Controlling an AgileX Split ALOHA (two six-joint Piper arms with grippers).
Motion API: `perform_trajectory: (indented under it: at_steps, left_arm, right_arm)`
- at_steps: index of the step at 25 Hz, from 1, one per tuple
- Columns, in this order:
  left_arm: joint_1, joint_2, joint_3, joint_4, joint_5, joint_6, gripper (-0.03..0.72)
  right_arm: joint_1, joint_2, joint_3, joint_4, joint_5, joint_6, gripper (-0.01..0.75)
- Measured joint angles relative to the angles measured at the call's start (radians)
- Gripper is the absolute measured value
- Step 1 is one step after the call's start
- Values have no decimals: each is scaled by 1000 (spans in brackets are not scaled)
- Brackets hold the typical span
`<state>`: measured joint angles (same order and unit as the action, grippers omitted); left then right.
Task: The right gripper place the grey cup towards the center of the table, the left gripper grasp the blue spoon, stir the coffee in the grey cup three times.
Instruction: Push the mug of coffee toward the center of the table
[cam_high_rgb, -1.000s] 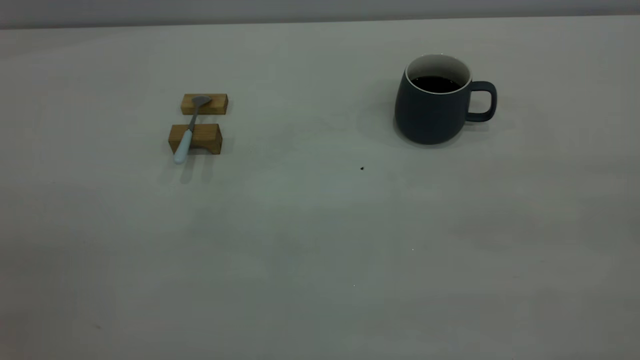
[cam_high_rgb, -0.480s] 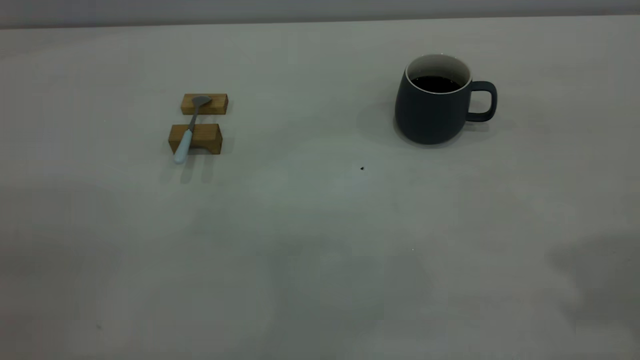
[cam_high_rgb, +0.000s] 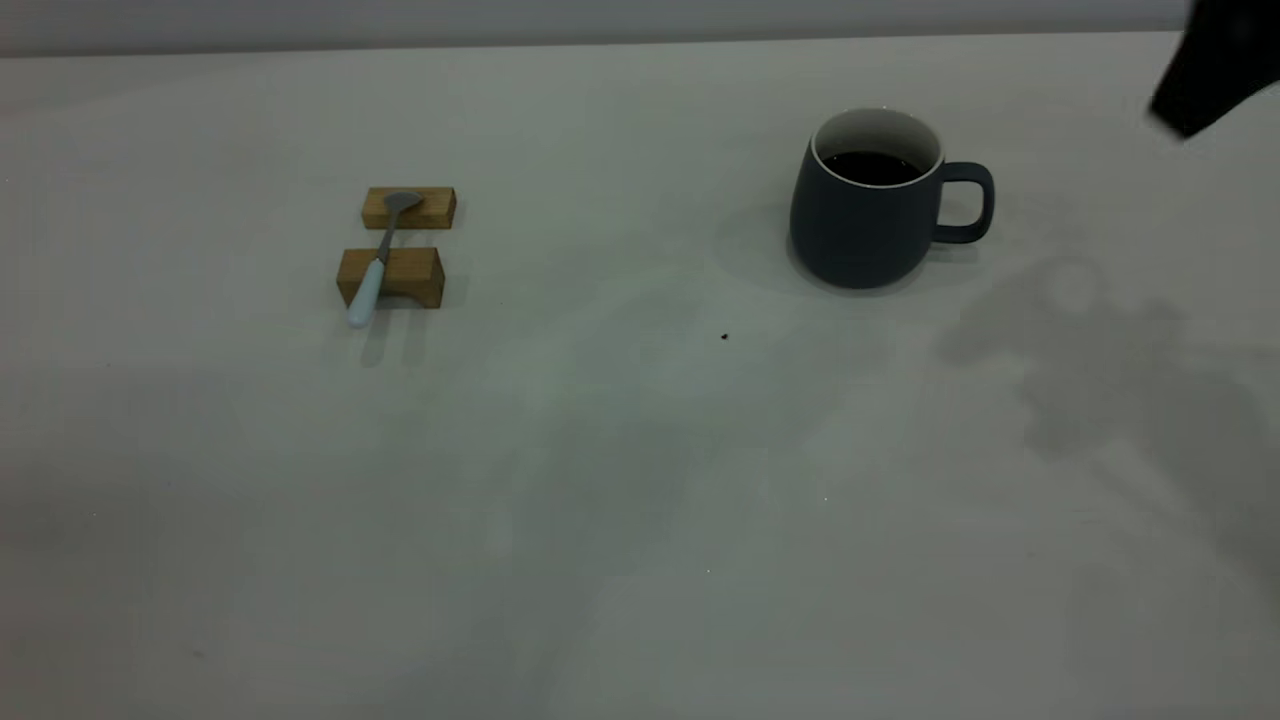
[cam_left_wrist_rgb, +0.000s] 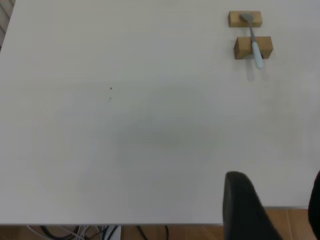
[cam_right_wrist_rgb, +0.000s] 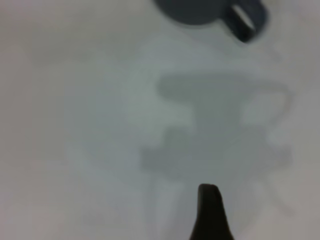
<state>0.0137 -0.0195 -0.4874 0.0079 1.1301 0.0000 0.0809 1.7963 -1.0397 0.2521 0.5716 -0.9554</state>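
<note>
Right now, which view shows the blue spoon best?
The exterior view: the blue spoon lies whole across two wooden blocks, bowl and pale handle clear. The left wrist view shows it too, but near the top edge. The right wrist view shows only part of the grey cup, no spoon.

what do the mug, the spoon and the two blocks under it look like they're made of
The grey cup looks like ceramic: matte slate outside, smooth white inside and rim. The blue spoon seems to have a dull grey metal bowl and neck; its pale blue handle could be plastic or enamel, which is hard to tell. The two blocks look like unpainted tan wood, with flat sawn faces.
</note>
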Motion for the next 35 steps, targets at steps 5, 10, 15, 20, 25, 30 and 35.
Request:
perform_trajectory:
  at_steps: [5, 10, 15, 20, 25, 30, 35]
  left_arm:
    - [0, 0, 0, 0, 0, 0, 394]
    - [0, 0, 0, 0, 0, 0, 394]
    - [0, 0, 0, 0, 0, 0, 394]
    - [0, 0, 0, 0, 0, 0, 394]
    - [0, 0, 0, 0, 0, 0, 394]
    - [0, 0, 0, 0, 0, 0, 394]
    - [0, 0, 0, 0, 0, 0, 394]
  right_arm:
    - [-2, 184, -125, 64, -40, -410, 574]
    - [-27, 343, -237, 168, -52, -752, 572]
    - [-61, 461, -324, 357, -58, -1003, 570]
    - [-64, 566, -408, 518, -60, -1156, 569]
    - [-41, 638, -470, 549, -41, -1172, 569]
    - [15, 681, -512, 571, -42, -1174, 567]
    - [82, 698, -518, 630, -66, -1174, 551]
